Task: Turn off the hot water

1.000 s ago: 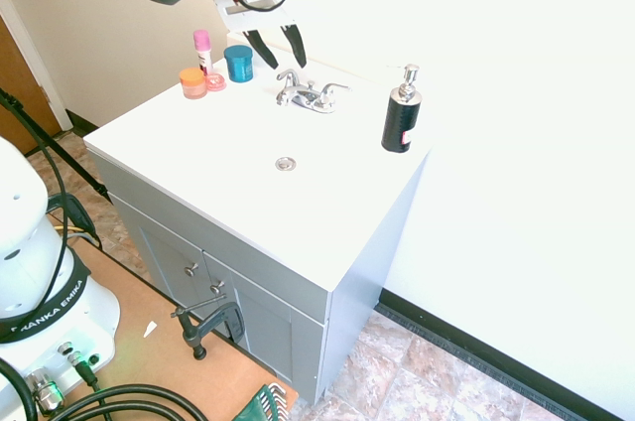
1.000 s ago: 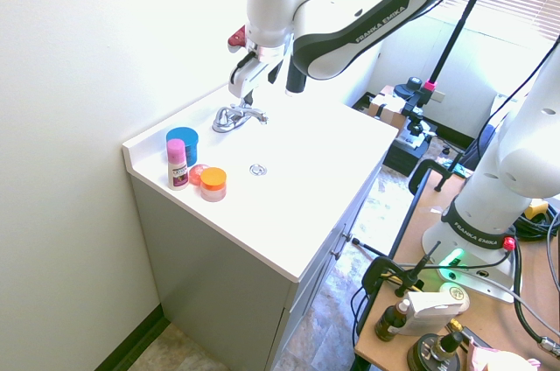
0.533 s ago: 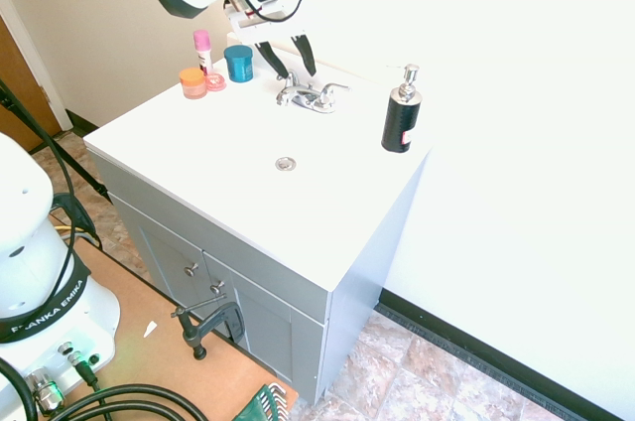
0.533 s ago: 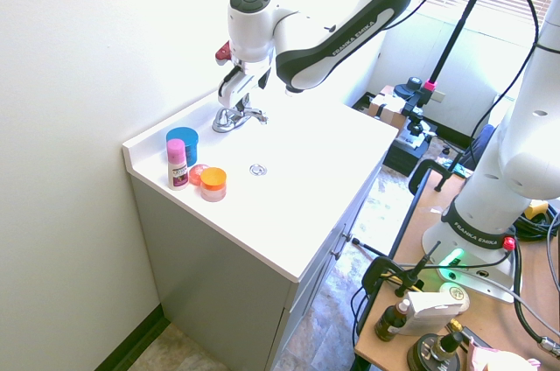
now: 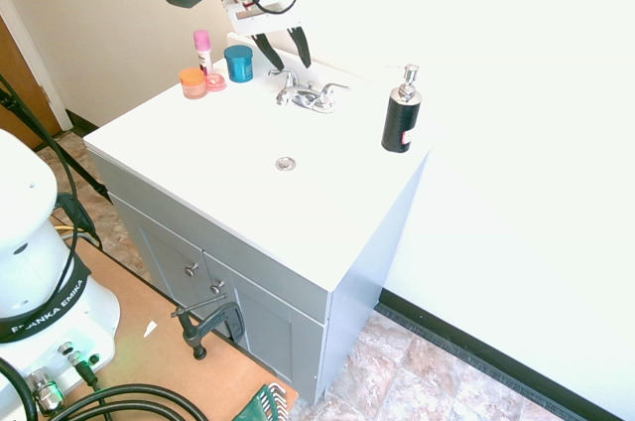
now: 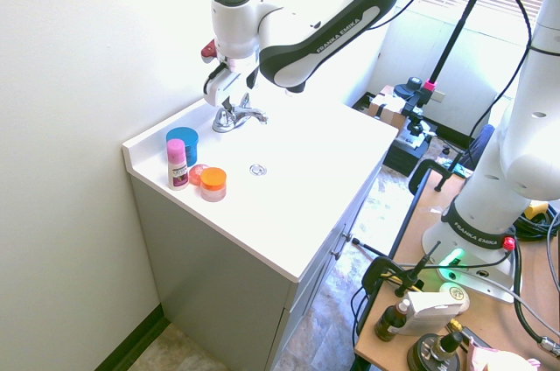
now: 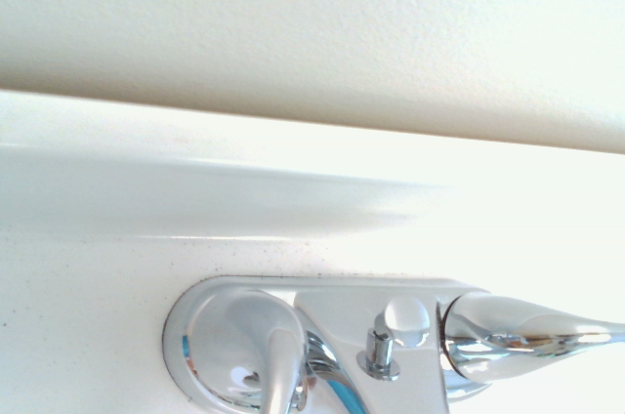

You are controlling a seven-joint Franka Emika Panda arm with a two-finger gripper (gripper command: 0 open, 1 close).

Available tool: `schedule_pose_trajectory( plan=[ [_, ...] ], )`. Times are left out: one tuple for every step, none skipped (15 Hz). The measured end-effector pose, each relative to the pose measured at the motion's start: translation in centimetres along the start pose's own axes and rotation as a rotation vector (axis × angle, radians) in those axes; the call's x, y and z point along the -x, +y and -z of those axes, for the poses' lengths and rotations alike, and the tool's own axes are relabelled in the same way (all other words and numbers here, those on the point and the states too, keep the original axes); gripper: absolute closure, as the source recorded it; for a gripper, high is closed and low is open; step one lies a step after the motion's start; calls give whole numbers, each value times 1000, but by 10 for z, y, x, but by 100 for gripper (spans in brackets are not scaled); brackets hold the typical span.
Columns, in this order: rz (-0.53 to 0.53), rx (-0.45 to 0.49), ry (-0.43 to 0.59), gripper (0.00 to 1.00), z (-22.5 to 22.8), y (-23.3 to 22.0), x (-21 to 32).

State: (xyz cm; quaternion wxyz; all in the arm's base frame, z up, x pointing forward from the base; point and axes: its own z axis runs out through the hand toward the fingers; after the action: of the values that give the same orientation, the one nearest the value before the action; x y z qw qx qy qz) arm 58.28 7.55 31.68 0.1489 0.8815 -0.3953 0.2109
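Two parted, empty jaws [image 5: 282, 51] sit by the left lever [image 5: 278, 73] on the faucet [image 5: 311, 100], so the step seems to be turning it off, calling for a careful sideways push.

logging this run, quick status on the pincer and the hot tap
Pincer open, empty, at the left faucet lever. No water stream visible from spout. Blue jar nearby, not between pincer and lever.
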Motion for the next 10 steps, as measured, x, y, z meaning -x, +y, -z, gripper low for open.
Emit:
schedule_pose_trajectory(
  plan=[
    [6,5,-2,0,-2,1,0],
    [10,8,-10,0,-3,2,0],
    [15,9,-18,0,-4,2,-1],
    [20,11,-22,0,-3,2,0],
    [25,14,-28,0,-2,1,1],
    [31,15,-41,0,-1,1,2],
    [38,14,-56,0,2,-1,4],
    [42,14,-71,0,5,-3,6],
    [43,12,-78,0,8,-6,9],
    [45,8,-80,0,11,-9,11]
  ],
)
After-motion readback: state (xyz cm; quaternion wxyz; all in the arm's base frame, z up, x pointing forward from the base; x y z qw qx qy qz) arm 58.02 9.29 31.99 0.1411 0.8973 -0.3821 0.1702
